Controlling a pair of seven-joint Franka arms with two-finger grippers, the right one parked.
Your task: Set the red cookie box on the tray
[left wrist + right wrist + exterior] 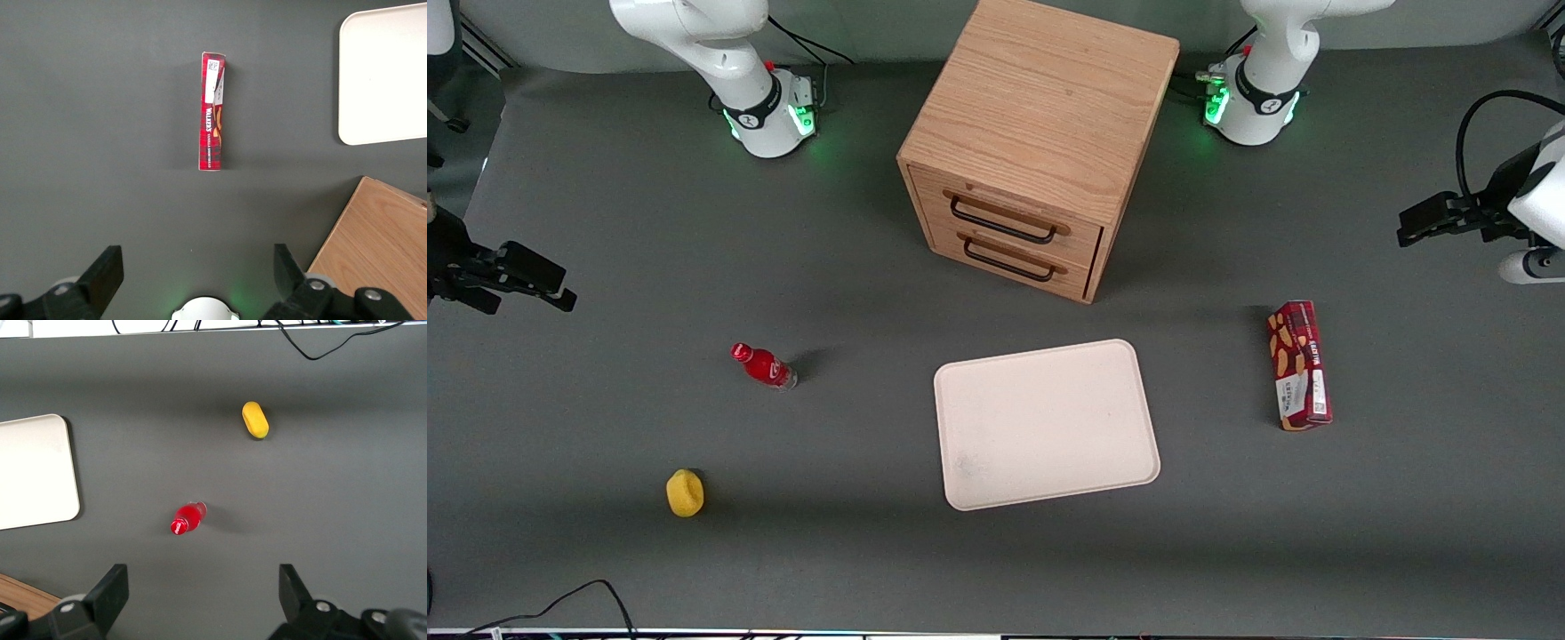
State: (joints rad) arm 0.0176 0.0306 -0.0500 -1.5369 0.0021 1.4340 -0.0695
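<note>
Clearly nothing is held yet. From the front, the red cookie box (1299, 365) lies flat on the worktop toward the working arm's end, beside the tray (1047, 424) but apart from it, its long axis running toward the front camera. The gripper (1430, 219) hangs high near that end's edge, farther from the camera than the box. From the left wrist, the fingers (105, 270) stand spread and empty, and the box (212, 111) lies ahead, lengthwise between them, so they could straddle its narrow width.
</note>
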